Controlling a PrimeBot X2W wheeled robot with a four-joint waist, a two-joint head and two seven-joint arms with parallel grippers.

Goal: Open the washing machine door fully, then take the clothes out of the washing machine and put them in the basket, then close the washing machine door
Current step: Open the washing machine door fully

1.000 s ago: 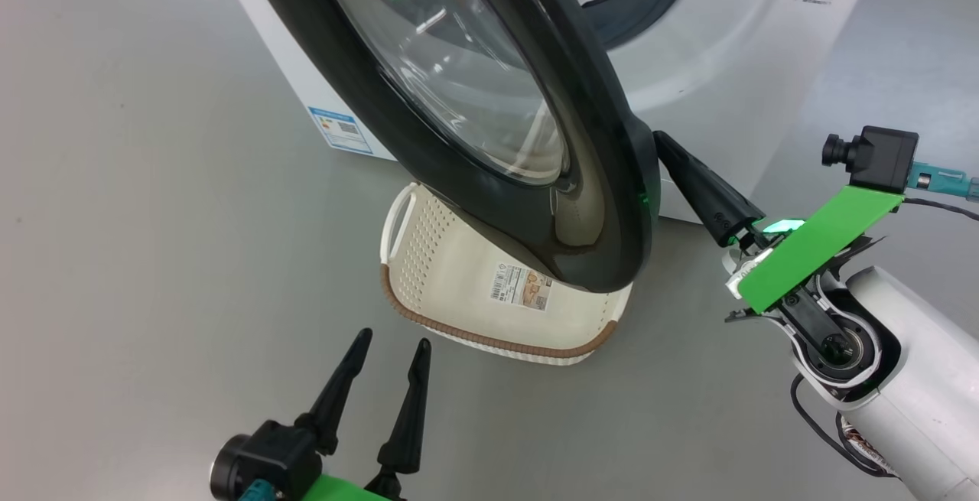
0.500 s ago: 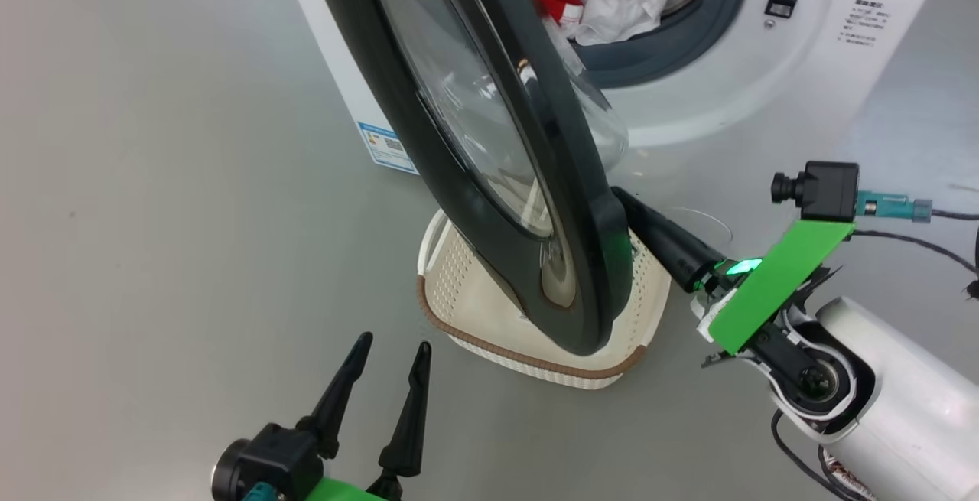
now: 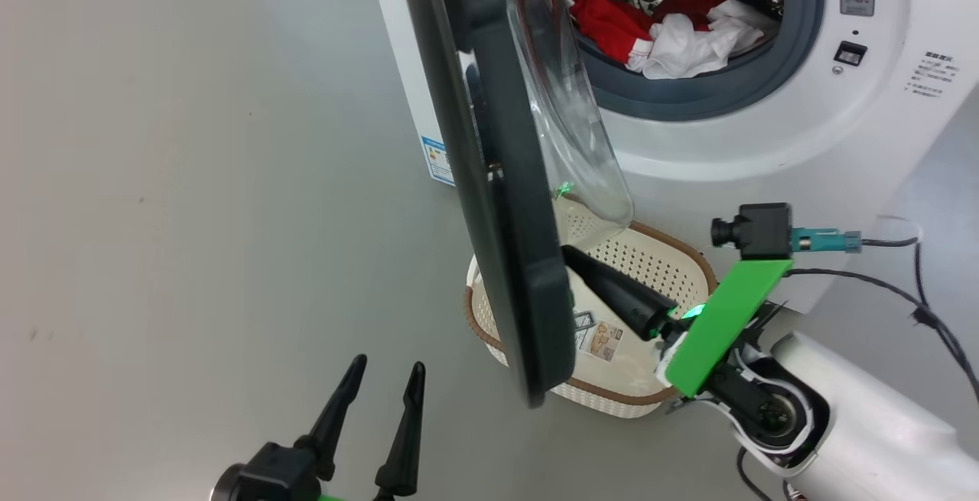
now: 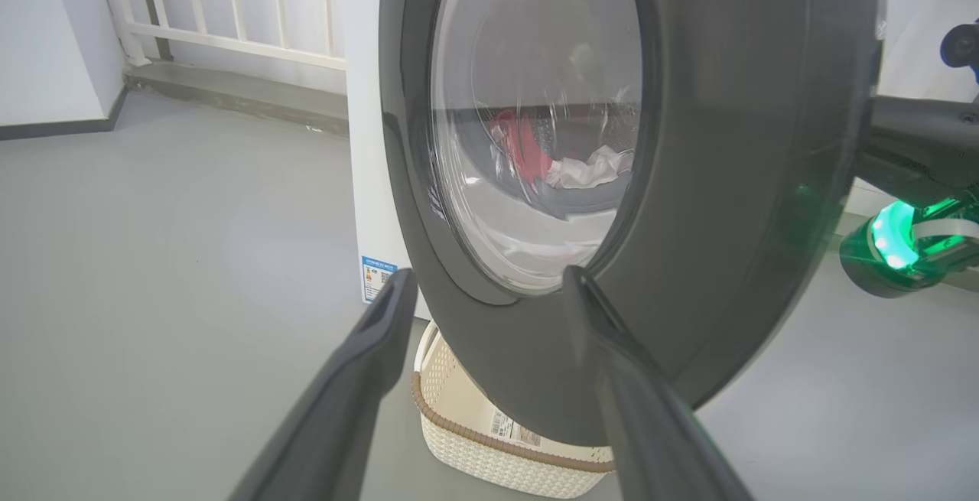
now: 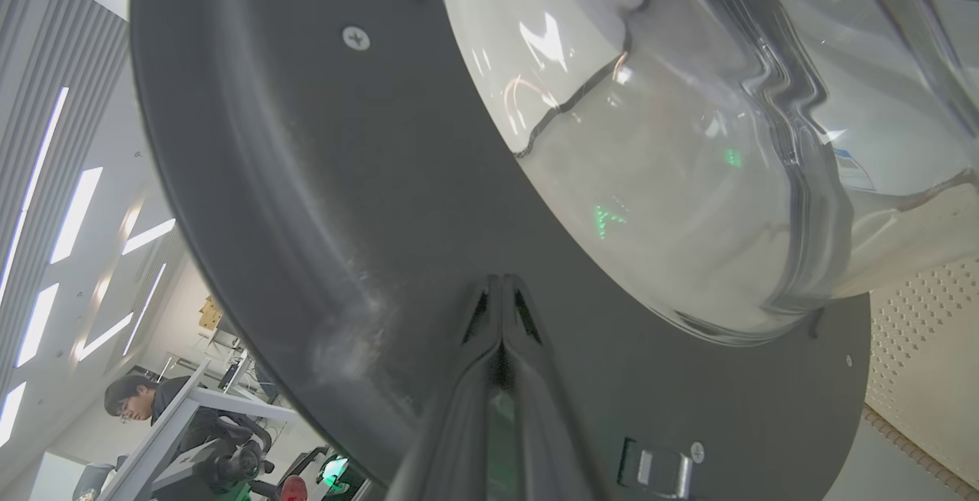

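Opening was the step in hand: the closed, empty right hand set its tips against the inner rim of the large round black-rimmed glass door, which stood partly open above the cream perforated plastic basket. The left hand hung open, clear of the door. The door probably needed swinging wider before reaching the red and white clothes in the white front-loading washing machine.

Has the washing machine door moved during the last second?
Yes. Against the front of the washing machine, the washing machine door has swung wider open, uncovering the clothes.
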